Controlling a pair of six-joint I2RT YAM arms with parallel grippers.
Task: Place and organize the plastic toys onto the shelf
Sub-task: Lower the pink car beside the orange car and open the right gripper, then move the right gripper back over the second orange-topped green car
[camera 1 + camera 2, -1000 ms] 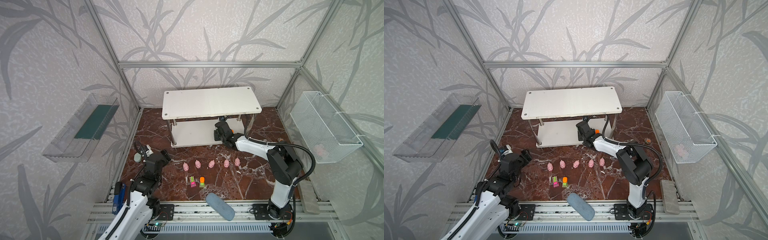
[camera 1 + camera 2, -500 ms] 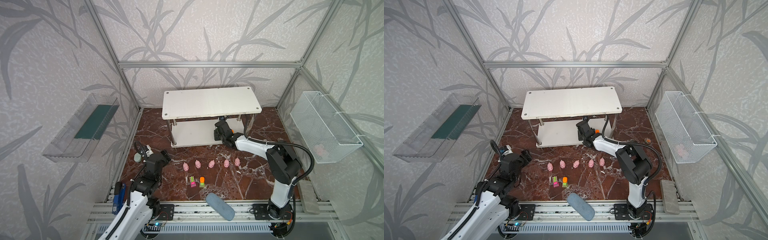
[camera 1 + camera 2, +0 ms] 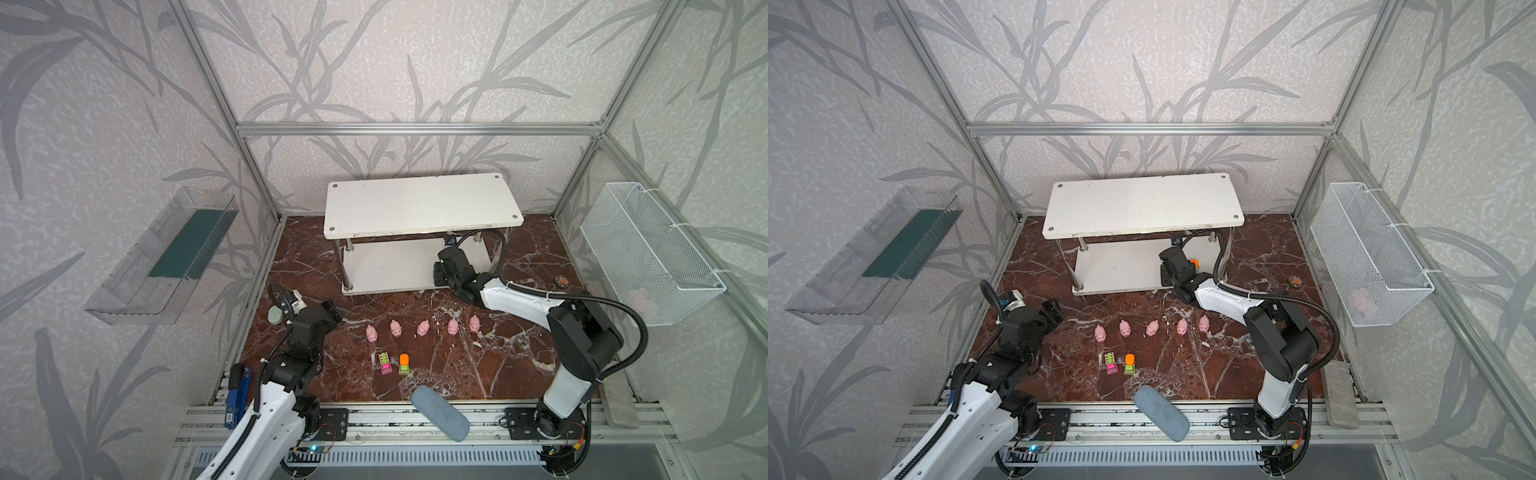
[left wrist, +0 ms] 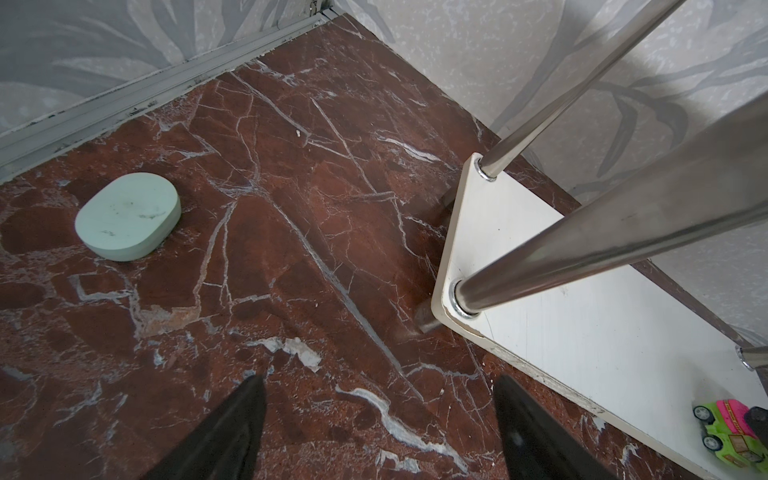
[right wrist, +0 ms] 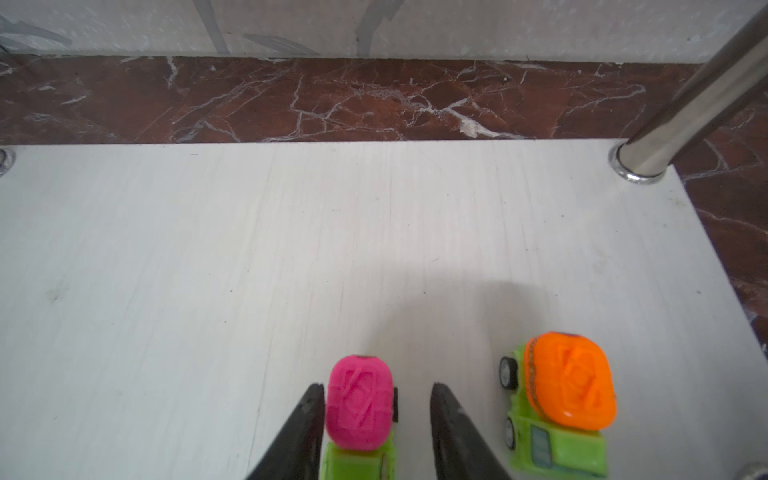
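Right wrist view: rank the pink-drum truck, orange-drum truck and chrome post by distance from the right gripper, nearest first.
1. Pink-drum truck: between the right gripper jaws, standing on the shelf's lower board.
2. Orange-drum truck: beside the gripper, outside the jaws, on the same board.
3. Chrome post: at the board's far corner, on the orange truck's side.

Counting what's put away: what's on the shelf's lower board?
A pink-topped truck inside the open right hand, an orange-topped truck beside it. The top board hides part from above.
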